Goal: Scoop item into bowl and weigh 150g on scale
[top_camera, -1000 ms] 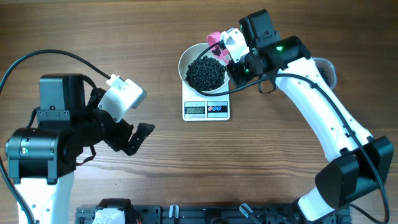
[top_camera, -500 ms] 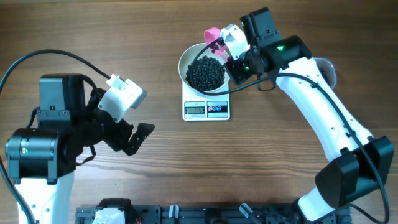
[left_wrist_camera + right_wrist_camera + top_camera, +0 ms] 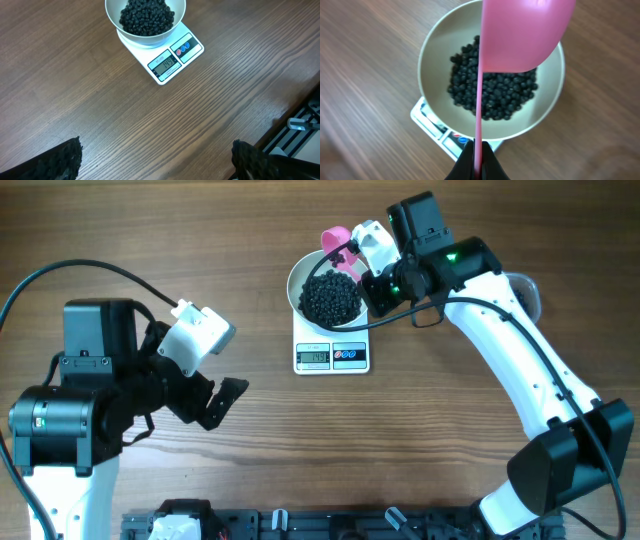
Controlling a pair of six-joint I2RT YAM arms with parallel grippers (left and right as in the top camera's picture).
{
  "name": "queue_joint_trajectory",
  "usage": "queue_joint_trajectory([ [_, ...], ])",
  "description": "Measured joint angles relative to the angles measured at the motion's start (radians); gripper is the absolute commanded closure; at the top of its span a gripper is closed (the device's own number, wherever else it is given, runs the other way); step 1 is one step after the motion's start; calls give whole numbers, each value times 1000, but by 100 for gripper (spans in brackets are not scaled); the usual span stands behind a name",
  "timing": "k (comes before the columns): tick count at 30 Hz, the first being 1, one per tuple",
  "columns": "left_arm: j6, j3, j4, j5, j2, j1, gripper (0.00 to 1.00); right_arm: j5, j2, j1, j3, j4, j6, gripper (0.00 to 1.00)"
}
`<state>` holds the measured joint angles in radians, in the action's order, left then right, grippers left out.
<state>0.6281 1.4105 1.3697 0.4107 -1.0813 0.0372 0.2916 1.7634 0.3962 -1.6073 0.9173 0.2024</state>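
Note:
The white bowl [image 3: 293, 280] sits on the small white scale [image 3: 332, 356] and holds a heap of the black item [image 3: 332, 297]. My right gripper [image 3: 368, 262] is shut on the handle of a pink scoop [image 3: 335, 238], whose cup hangs over the bowl's far rim. In the right wrist view the scoop [image 3: 520, 35] is turned on edge above the item [image 3: 495, 95], and the gripper [image 3: 478, 150] pinches its thin handle. My left gripper [image 3: 216, 407] is open with nothing in it, high at the table's left. From its wrist view I see bowl [image 3: 112, 17] and scale [image 3: 172, 60] ahead.
The rim of a clear tub [image 3: 526, 288] shows behind the right arm at the right. A dark rack [image 3: 300, 525] runs along the table's near edge. Bare wood lies between the left gripper [image 3: 156, 145] and the scale.
The pink scoop has swung slightly left and away, from over the bowl towards its far rim. The left arm has not moved.

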Motion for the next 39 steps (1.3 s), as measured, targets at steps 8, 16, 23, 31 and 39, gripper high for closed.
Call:
queue_joint_trajectory([
  [8,0,0,0,0,0,0,0,198,0,-43,0,-3,-129,96],
  [16,0,0,0,0,0,0,0,359,0,-102,0,-89,-305,96],
  [23,0,0,0,0,0,0,0,397,0,-105,0,-146,-415,96],
  [31,0,0,0,0,0,0,0,405,0,-105,0,-168,-484,96],
  [39,0,0,0,0,0,0,0,407,0,-105,0,-184,-513,96],
])
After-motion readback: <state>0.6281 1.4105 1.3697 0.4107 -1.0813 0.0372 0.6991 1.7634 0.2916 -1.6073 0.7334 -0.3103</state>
